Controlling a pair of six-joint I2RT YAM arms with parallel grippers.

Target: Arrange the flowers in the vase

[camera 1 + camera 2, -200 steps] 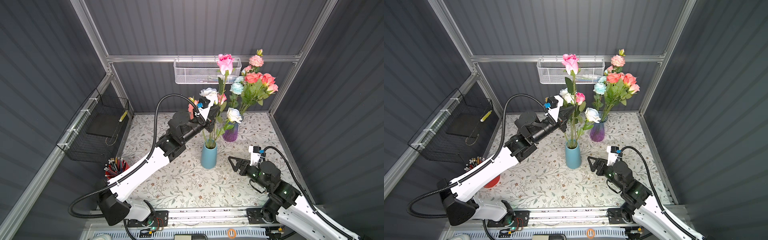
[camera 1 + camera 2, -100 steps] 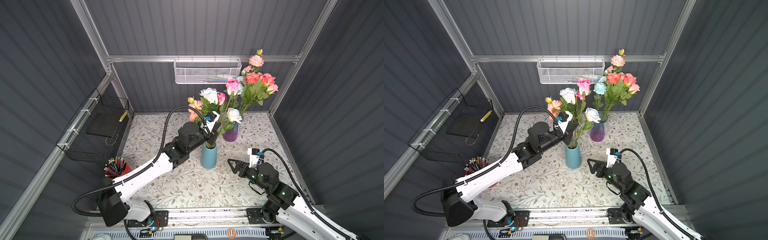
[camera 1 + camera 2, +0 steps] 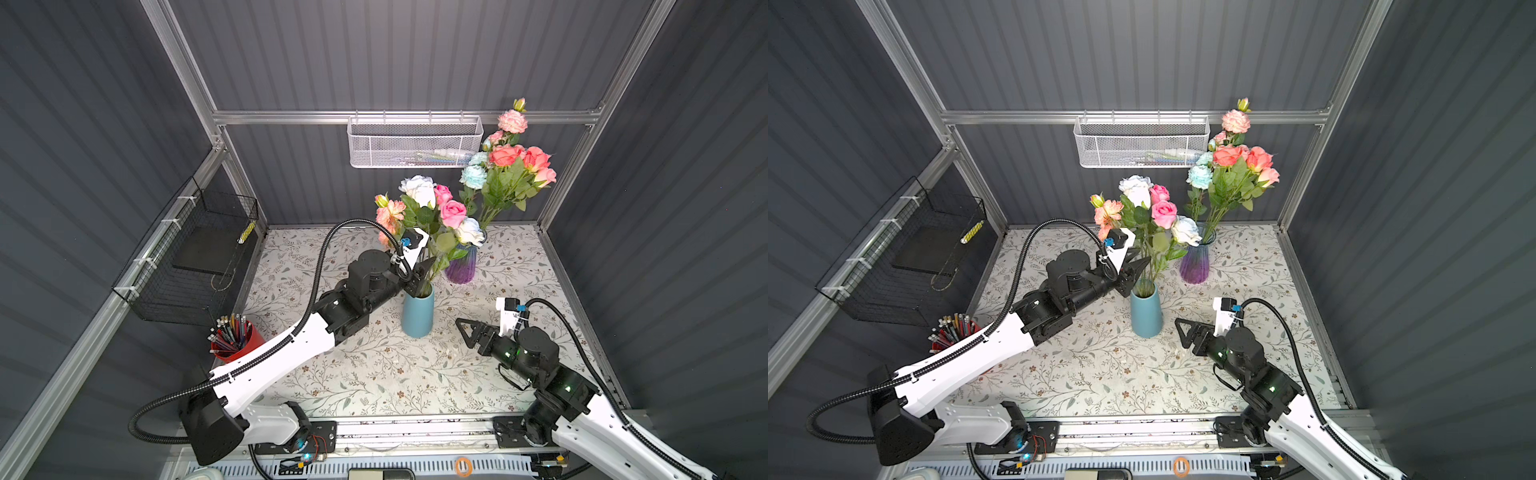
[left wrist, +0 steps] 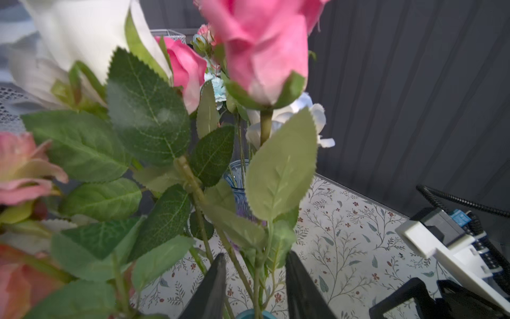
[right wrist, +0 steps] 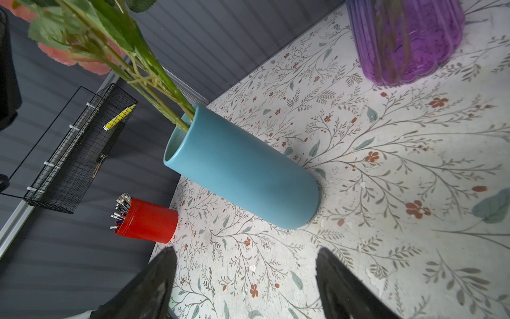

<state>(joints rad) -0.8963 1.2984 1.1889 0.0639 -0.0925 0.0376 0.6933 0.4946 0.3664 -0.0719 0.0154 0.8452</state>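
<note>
In both top views, about five flowers [image 3: 424, 208] stand with their stems in the blue vase [image 3: 417, 313], mid-table. The left gripper [image 4: 255, 255] is at the vase mouth, jaws spread; stems pass between them, none visibly pinched. A second bunch [image 3: 505, 166] stands in the purple vase [image 3: 460, 266] behind. The right gripper [image 3: 464, 332] is spread and empty, near the blue vase. Assessment: transfer roughly half complete.
</note>
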